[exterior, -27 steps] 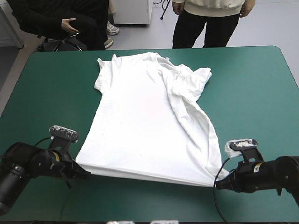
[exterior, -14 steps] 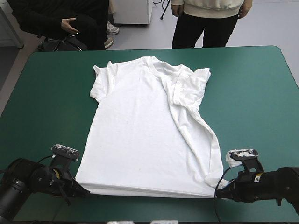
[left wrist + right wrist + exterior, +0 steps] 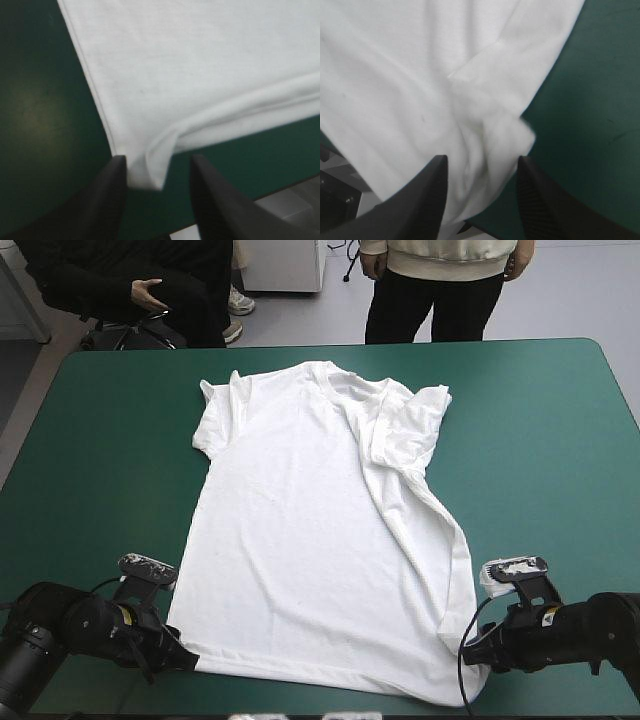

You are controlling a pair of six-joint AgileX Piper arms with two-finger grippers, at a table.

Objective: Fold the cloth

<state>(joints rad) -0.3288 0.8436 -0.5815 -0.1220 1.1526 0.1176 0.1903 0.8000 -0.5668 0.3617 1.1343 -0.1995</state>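
The white T-shirt (image 3: 310, 530) lies spread on the teal-green cover, collar toward the far edge and hem toward the near edge. Its right sleeve is bunched, and a long fold runs down the right side. My left gripper (image 3: 188, 660) sits at the hem's left corner. In the left wrist view it (image 3: 157, 172) stands open, with the curled corner of the T-shirt (image 3: 190, 65) lying between the fingers. My right gripper (image 3: 468, 652) is at the hem's right corner. It (image 3: 480, 170) is open too, with rumpled T-shirt (image 3: 420, 75) cloth between and ahead of its fingers.
Broad strips of teal-green cover (image 3: 90, 470) flank the shirt on the left and on the right (image 3: 560, 470). The table's near edge (image 3: 280, 190) runs close beside both grippers.
The hem, held slightly raised and doubled earlier, now lies flat and nearer the front edge. Both grippers have drawn back toward the near edge and lowered.
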